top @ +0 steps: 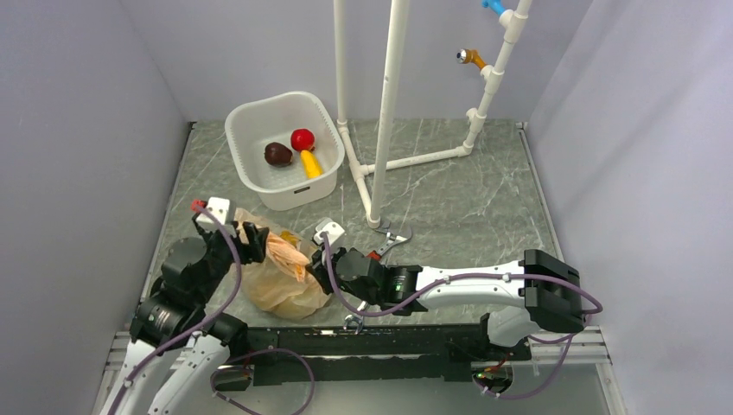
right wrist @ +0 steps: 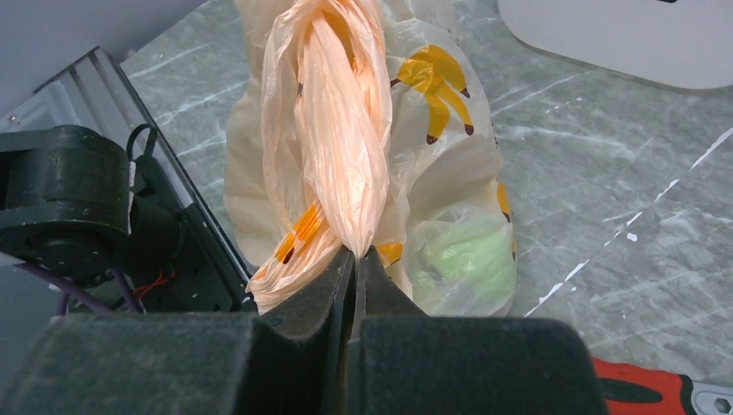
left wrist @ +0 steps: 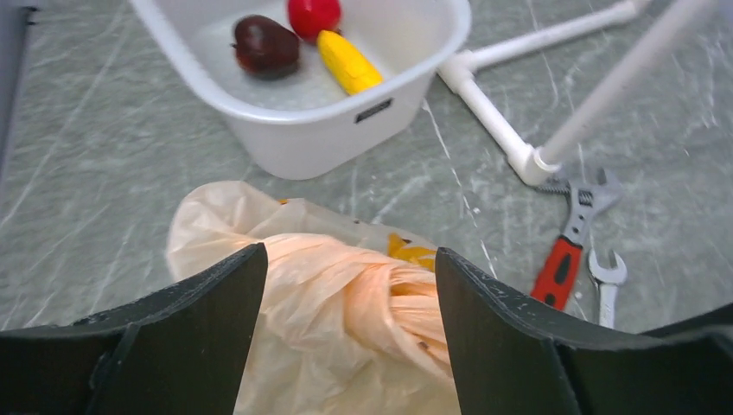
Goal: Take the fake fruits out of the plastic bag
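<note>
Where the bag lies: the bag (top: 281, 290) sits on the surface (top: 449, 199) at the near left, between the two arms and just nearer than the white tub (top: 285, 197).
Neck: the handles are wound into one rope (right wrist: 337, 130), whose long axis runs left to right from one arm's fingers to the other's.
Left fingers: the left fingers (left wrist: 199, 328) are spread, but the rope is not between them. I cannot tell whether they touch it.
Right fingers: the right fingers (right wrist: 311, 303) are pressed together, pinching the rope's tip.
Fruit: one green fruit (right wrist: 458, 259) shows through the film low in the bag, beyond the pinch. Any others are hidden.
Step, by my judgement: opening the mouth, since no fruit can be reached while it is twisted.
Next move turns on: the rope is not in the left gap, so closing there would not grip it. Unwinding looks more useful than pulling along its length.
</note>
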You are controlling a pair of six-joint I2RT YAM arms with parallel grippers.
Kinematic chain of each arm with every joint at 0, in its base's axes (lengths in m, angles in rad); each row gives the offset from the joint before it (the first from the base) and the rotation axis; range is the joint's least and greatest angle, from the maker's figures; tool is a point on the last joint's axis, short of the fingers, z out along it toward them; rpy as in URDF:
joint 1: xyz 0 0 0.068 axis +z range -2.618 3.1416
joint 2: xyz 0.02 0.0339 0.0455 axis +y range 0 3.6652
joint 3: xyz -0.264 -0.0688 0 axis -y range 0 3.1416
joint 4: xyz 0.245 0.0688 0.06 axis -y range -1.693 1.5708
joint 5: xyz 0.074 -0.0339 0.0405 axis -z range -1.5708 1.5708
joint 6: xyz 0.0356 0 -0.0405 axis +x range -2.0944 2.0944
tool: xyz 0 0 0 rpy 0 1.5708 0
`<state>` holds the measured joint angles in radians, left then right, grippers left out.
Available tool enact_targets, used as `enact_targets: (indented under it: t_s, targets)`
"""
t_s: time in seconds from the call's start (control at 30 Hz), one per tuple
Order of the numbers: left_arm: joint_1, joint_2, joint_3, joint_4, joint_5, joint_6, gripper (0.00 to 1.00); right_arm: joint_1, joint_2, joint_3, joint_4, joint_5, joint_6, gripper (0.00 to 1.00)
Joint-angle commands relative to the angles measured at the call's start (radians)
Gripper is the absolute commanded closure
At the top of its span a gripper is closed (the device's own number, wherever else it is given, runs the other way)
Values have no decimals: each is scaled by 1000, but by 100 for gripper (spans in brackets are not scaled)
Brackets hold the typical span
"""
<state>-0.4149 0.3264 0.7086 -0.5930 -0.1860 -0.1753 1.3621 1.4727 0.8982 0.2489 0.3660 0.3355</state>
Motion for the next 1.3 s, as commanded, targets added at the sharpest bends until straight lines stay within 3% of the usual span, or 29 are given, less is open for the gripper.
enact_targets:
  t_s: [0.0,0.13,0.33,0.7,0.77,0.9,0.97,1.07,1.1,1.27]
  targets:
    - [2,184,98,26,140,65,23,-2,-13,34,-18,-26,-22,100]
    - [2,280,75,55,131,106,25,-1,-8,45,-22,-53,-39,100]
    - [2,275,-5,117,342,130,22,-2,-46,7,-5,-42,-43,100]
    - [2,440,33,12,215,131,20,-2,-45,20,-22,-21,-57,100]
    - [2,470,40,0,209,133,16,-1,-50,18,-19,-24,-61,100]
    - [2,471,38,1,251,139,19,-1,-48,17,-18,-16,-64,100]
    - [2,458,27,14,257,140,32,-2,-48,19,-21,-14,-61,100]
    - [2,471,54,-16,195,135,78,-1,-54,11,-11,-7,-67,100]
    - [2,469,62,-26,190,130,89,-2,-57,6,-9,6,-65,100]
    - [2,301,40,16,51,102,100,-2,-94,-47,19,37,-45,100]
